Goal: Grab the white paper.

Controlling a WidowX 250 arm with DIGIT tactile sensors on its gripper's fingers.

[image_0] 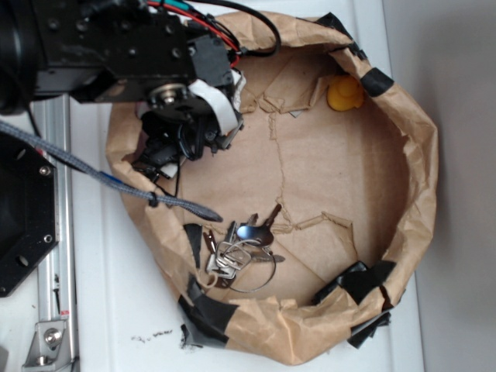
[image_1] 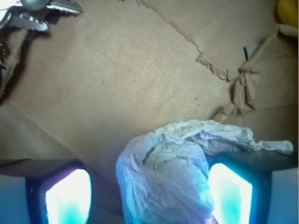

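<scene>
Exterior view: overhead, looking straight down on the brown paper bag (image_0: 418, 186), far enough to take in its whole rolled rim, with the arm entering at upper left. Wrist view: mounted on the arm, close above the bag's floor (image_1: 121, 79), looking forward between the fingers (image_1: 70, 196). Both views share that floor, the keys (image_0: 244, 248) (image_1: 32, 14) and the yellow duck (image_0: 345, 93) (image_1: 288, 11).

The white paper (image_1: 173, 168) sits crumpled between the two glowing fingers (image_1: 229, 196), touching the right one, with a gap to the left. Beyond them lie brown bag floor (image_1: 121, 74) and keys (image_1: 32, 14).
</scene>
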